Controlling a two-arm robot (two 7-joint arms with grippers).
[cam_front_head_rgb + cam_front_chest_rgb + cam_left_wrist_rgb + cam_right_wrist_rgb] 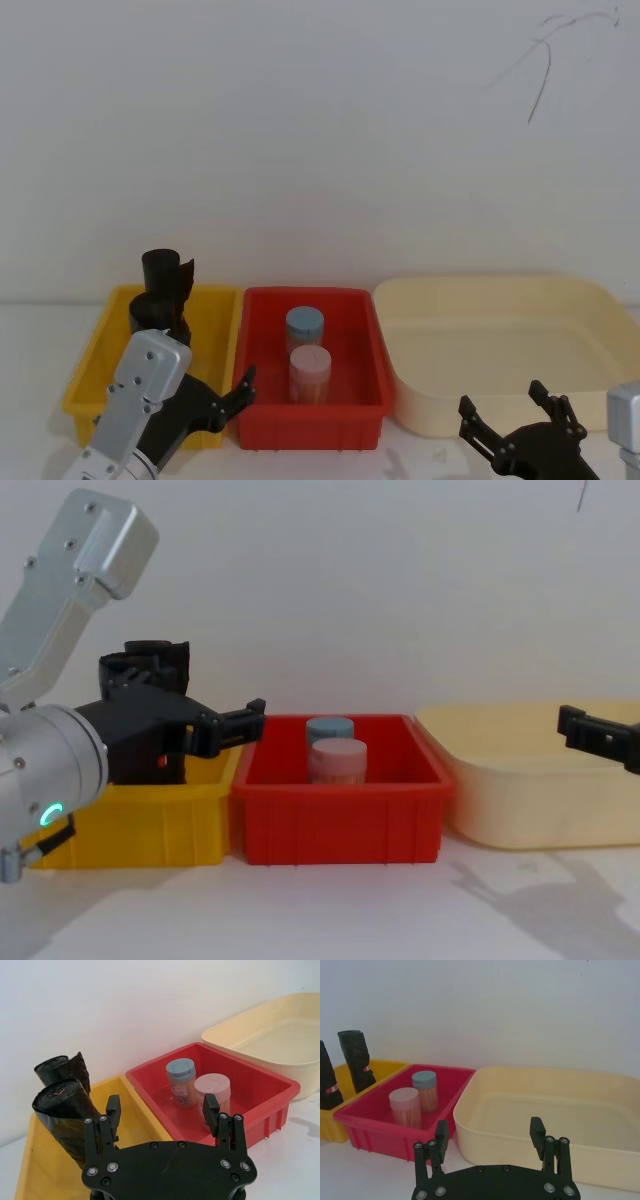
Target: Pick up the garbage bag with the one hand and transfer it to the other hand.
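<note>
A white table (330, 910) carries three plastic bins set in a row along its far side, close to the wall. On the robot's left stands a yellow bin (150, 830); a red bin (340, 825) sits in the middle, its side pressed against the yellow one. On the right is a cream tub (520, 810) with rounded corners, wider than the other two, just beside the red bin, though whether their rims touch cannot be told. The table's near part is bare white, with soft grey shadows in front of the tub.
</note>
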